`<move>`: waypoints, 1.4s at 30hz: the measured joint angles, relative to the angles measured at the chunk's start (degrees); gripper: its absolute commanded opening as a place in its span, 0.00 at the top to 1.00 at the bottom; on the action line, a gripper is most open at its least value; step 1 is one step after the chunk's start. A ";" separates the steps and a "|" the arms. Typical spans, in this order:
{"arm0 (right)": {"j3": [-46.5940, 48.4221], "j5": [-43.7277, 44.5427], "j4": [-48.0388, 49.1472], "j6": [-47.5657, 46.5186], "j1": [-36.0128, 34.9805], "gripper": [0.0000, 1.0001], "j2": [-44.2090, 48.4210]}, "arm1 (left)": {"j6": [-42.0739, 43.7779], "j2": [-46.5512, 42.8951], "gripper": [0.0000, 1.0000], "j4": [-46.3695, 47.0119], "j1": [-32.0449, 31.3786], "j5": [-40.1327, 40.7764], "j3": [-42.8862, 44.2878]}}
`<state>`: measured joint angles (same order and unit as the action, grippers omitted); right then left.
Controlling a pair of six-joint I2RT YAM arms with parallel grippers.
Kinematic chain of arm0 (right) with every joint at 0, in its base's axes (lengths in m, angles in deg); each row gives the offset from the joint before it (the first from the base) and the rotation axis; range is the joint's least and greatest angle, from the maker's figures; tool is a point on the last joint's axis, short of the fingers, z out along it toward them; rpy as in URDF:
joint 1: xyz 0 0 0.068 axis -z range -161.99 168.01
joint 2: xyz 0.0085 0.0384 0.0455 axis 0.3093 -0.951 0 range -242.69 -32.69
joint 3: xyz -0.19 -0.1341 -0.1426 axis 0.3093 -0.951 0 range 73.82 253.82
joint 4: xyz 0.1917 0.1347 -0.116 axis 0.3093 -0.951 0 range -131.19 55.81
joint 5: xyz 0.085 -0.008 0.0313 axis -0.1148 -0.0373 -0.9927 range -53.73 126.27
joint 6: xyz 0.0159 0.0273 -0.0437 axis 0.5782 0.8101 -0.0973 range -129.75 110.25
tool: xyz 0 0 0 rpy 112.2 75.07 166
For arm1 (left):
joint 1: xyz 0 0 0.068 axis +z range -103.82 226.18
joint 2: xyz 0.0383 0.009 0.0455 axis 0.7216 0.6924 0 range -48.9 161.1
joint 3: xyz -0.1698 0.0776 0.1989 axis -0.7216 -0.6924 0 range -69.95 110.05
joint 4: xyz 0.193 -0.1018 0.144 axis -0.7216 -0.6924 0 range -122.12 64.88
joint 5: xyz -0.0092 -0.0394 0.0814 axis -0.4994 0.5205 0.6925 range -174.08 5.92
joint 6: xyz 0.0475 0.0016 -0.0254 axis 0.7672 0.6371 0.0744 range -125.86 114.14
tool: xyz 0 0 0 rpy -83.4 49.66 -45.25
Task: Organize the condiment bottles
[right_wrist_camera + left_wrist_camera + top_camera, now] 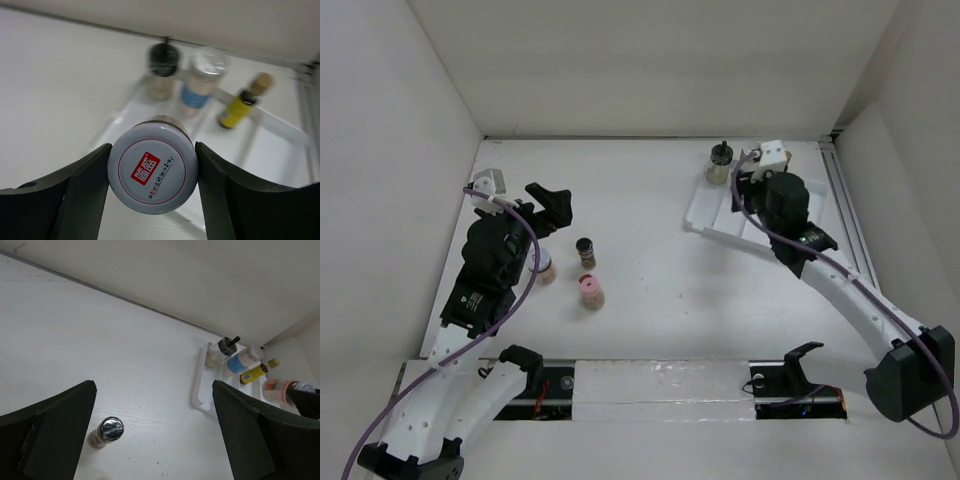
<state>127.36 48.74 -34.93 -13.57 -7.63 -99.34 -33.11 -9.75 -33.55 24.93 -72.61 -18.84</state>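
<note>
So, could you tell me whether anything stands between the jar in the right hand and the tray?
Nothing visible does. The right hand holds the red-marked jar over the tray; black-capped, blue-labelled and yellow bottles stand at its far end.

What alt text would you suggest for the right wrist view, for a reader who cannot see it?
The right gripper grips a red-marked jar by its sides, its pale lid facing the camera. Behind it, blurred, a white divided tray holds a black-capped bottle, a blue-labelled jar and a slim yellow bottle in a row.
</note>
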 measured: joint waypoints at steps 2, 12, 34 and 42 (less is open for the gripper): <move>0.00 4.00 0.44 0.81 5.49 0.49 0.55 | 0.00 -0.31 0.01 0.02 0.00 -0.09 0.00; 1.16 2.49 1.75 4.96 30.25 0.49 -12.94 | 0.00 -0.46 0.01 0.02 0.00 -0.79 0.00; 15.96 -8.52 9.14 6.88 39.65 0.12 -37.62 | 0.00 0.15 0.01 0.02 0.00 -0.94 0.00; 15.54 -12.15 10.16 8.09 39.32 0.18 -27.98 | 0.00 0.07 0.01 0.02 0.00 -0.87 0.00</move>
<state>142.90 36.58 -24.76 -5.48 31.69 -127.32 -33.11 -9.68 -33.53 24.93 -73.49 -18.84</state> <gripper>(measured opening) 0.861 0.983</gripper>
